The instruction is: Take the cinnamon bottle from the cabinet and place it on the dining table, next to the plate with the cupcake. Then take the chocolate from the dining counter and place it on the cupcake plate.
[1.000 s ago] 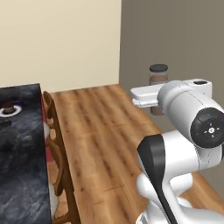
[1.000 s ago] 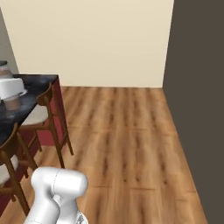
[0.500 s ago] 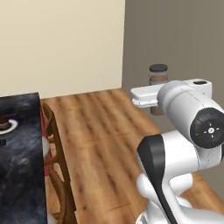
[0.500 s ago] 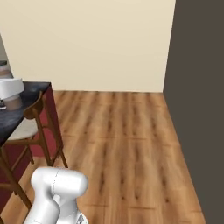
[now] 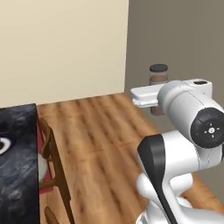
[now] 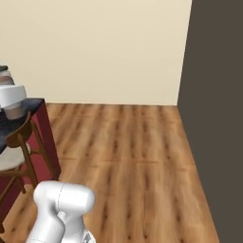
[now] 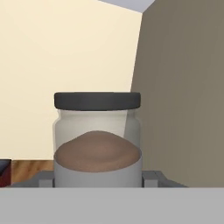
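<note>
The cinnamon bottle (image 7: 97,140), a clear jar with a dark lid and brown powder, stands upright between my gripper's (image 7: 97,180) fingers, which are shut on its lower half. In the left base view the cinnamon bottle (image 5: 158,78) rises above the white hand, with the gripper (image 5: 155,104) held high over the wooden floor. From the right base it appears at the far left edge as bottle (image 6: 13,113) and gripper (image 6: 12,100). The black dining table (image 5: 19,175) lies at the left, with the rim of a plate (image 5: 9,141) at the picture's edge. The chocolate is out of view.
Wooden chairs (image 5: 54,162) stand along the table's side, one also seen from the right base (image 6: 21,149). A beige wall (image 6: 95,47) closes the back and a dark tall panel (image 6: 216,104) the right. Open wooden floor (image 6: 123,152) spreads between them.
The whole picture has shifted, so the base has moved: the table and plate slid towards the left edge. The bottle stays in the gripper, the arm's pose unchanged.
</note>
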